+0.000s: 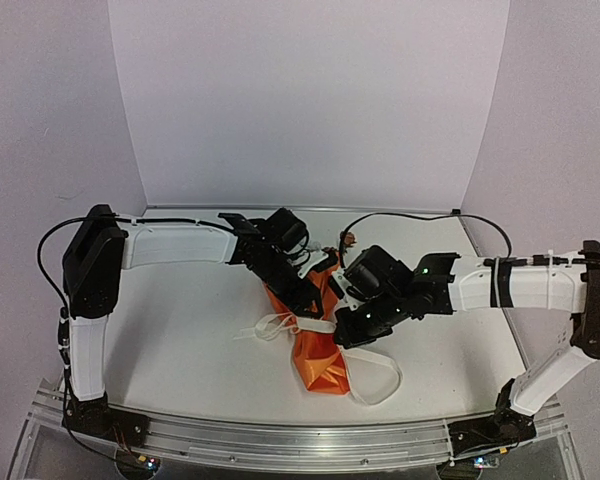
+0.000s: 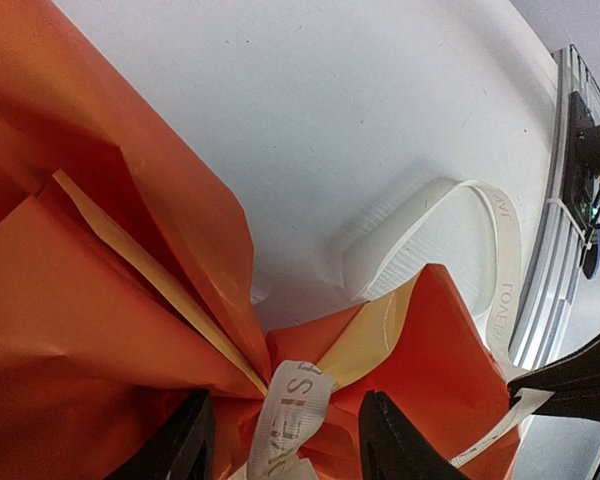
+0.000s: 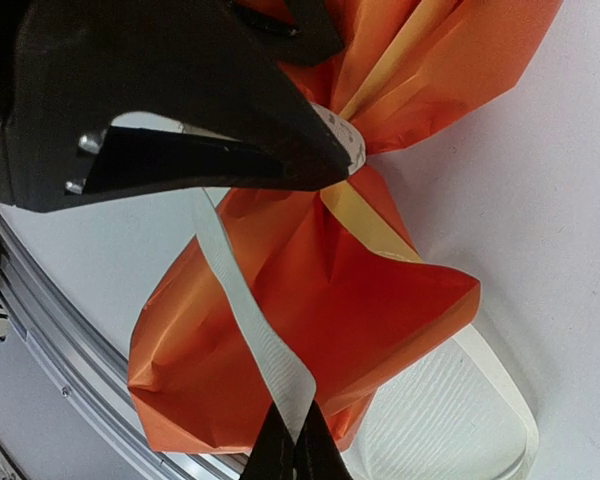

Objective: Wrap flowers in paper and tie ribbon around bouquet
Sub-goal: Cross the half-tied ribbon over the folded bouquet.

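The bouquet lies at the middle of the table, its orange paper (image 1: 318, 365) pinched at the waist and showing yellow inside folds (image 2: 100, 300) (image 3: 380, 300). The flowers are almost hidden under the arms; one small bloom (image 1: 347, 239) peeks out at the far end. The cream ribbon (image 1: 380, 385) circles the waist and trails in loops. My left gripper (image 1: 305, 295) (image 2: 285, 445) is open over the waist, a lettered ribbon strand (image 2: 292, 400) standing free between its fingers. My right gripper (image 1: 342, 330) (image 3: 300, 455) is shut on a ribbon strand (image 3: 250, 320) drawn taut over the paper.
A metal rail (image 1: 280, 440) (image 2: 550, 250) runs along the table's near edge, close to the cone's narrow end. A slack ribbon loop (image 3: 500, 400) lies on the table beside the paper. White walls close in the back and both sides.
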Motion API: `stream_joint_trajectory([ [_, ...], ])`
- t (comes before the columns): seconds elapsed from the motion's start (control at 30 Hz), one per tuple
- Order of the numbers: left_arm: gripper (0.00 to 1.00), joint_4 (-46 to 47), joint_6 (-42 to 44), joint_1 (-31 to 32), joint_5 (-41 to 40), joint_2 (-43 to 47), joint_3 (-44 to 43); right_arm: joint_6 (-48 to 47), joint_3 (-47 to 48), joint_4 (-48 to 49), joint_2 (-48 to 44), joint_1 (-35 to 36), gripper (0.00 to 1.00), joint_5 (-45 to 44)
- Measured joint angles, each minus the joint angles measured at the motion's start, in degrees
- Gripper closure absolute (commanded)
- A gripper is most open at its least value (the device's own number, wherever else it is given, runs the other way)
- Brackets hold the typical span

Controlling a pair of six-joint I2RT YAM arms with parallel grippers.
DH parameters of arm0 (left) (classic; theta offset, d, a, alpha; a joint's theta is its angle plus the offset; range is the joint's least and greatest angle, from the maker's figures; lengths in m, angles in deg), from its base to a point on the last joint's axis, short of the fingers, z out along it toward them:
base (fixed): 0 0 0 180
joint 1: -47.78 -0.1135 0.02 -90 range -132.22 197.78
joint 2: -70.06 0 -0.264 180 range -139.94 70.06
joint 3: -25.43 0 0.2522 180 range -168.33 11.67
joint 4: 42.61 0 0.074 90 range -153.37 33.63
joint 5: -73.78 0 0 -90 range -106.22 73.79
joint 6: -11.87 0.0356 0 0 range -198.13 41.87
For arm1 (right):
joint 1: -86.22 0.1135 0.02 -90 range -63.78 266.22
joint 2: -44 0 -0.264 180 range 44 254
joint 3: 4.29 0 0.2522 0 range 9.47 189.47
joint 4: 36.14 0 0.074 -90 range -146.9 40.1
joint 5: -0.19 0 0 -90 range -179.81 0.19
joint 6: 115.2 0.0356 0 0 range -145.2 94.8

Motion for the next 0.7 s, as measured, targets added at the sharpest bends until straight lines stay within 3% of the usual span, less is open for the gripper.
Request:
stream_joint_trajectory([
  [0.37,0.97,-2.4,0.7,0.2,0.0,-0.7,-0.7,2.2,0.0,2.3,1.2,-0.5,1.00,1.5],
  [0.7,1.00,2.2,-0.8,0.1,0.2,1.3,2.5,7.3,-0.1,7.6,1.6,-3.5,1.00,6.4],
])
